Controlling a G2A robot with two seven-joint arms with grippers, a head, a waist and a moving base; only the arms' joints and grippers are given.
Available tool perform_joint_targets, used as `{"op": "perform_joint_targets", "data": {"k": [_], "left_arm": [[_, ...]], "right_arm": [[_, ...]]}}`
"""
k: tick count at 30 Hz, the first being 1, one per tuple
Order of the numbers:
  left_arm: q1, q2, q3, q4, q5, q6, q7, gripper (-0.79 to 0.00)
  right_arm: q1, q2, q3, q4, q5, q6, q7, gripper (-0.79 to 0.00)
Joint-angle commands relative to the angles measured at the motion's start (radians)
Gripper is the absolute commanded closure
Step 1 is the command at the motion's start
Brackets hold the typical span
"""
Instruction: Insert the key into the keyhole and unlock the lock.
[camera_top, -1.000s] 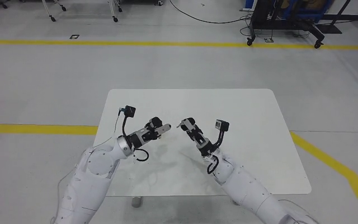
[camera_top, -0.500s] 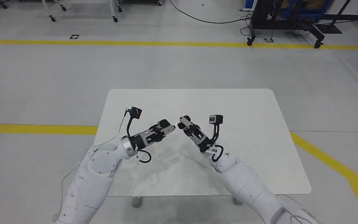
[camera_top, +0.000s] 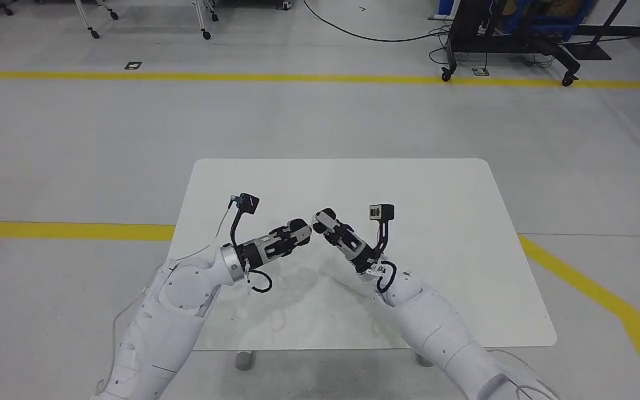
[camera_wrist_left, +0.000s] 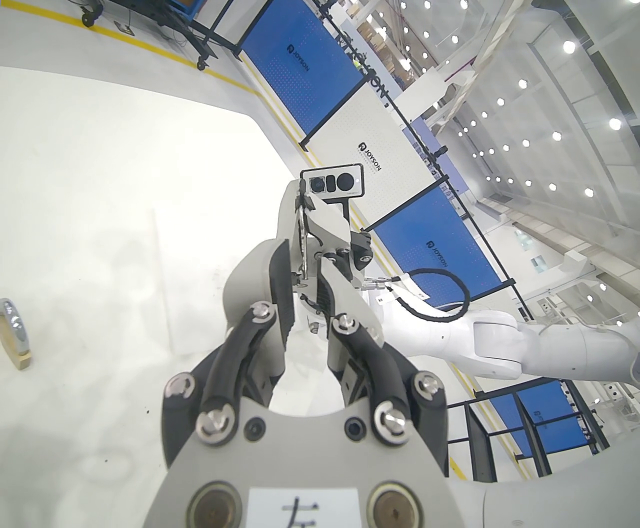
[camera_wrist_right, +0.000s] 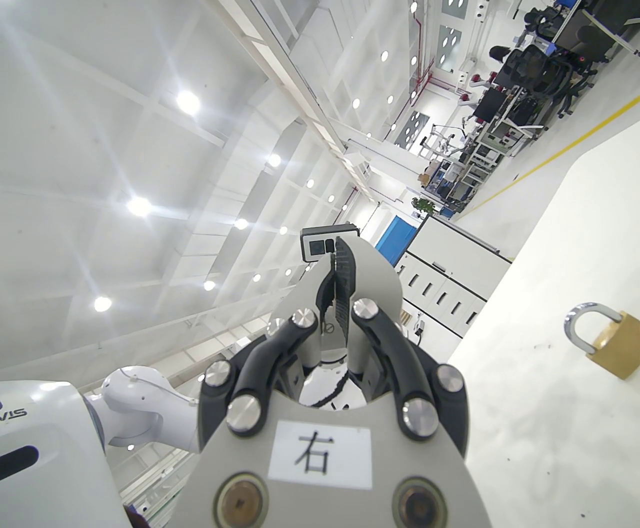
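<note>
Right hand (camera_wrist_right: 339, 260) pinched shut on the key (camera_wrist_left: 300, 235), above the table (camera_wrist_right: 550, 440). Left hand (camera_wrist_left: 300, 277) narrowly open, right at it. Padlock (camera_wrist_right: 602, 345) lies flat, well apart. I'd close the left squarely on the key, leaving the blade free, then let go.

Top view: overhead, facing down on table (camera_top: 450, 200). Wrist views: close-range, tilted upward; both share padlock (camera_wrist_right: 602, 347) and table.
</note>
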Motion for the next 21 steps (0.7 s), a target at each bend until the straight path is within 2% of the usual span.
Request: {"op": "perform_joint_targets", "data": {"k": [1, 6, 7, 8, 9, 10, 16, 21], "left_arm": [[0.001, 0.0, 0.001, -0.001, -0.003, 0.008, 0.008, 0.0], [0.001, 0.002, 0.003, -0.002, -0.006, 0.011, 0.017, 0.0], [0.001, 0.002, 0.003, -0.002, -0.007, 0.01, 0.017, -0.037], [0.001, 0.002, 0.004, -0.002, -0.008, 0.011, 0.018, -0.111], [0.001, 0.003, 0.005, -0.002, -0.008, 0.012, 0.018, -0.222], [0.001, 0.003, 0.005, -0.003, -0.01, 0.013, 0.018, -0.252], [0.001, 0.005, 0.007, -0.003, -0.017, 0.016, 0.025, -0.289], [0.002, 0.007, 0.005, -0.004, -0.025, 0.016, 0.03, -0.265]], "right_arm": [[-0.003, -0.005, 0.01, 0.001, -0.008, 0.0, 0.016, 0.0], [-0.008, -0.016, 0.035, 0.011, -0.031, 0.0, 0.046, 0.0], [-0.01, -0.018, 0.04, 0.012, -0.033, 0.0, 0.051, 0.0], [-0.011, -0.02, 0.044, 0.013, -0.035, 0.0, 0.056, 0.0], [-0.012, -0.022, 0.048, 0.013, -0.037, 0.0, 0.062, 0.0], [-0.012, -0.024, 0.053, 0.015, -0.04, 0.0, 0.066, 0.0], [-0.018, -0.035, 0.079, 0.012, -0.044, 0.0, 0.091, 0.0], [-0.023, -0.043, 0.099, 0.013, -0.039, 0.0, 0.118, 0.0]]}}
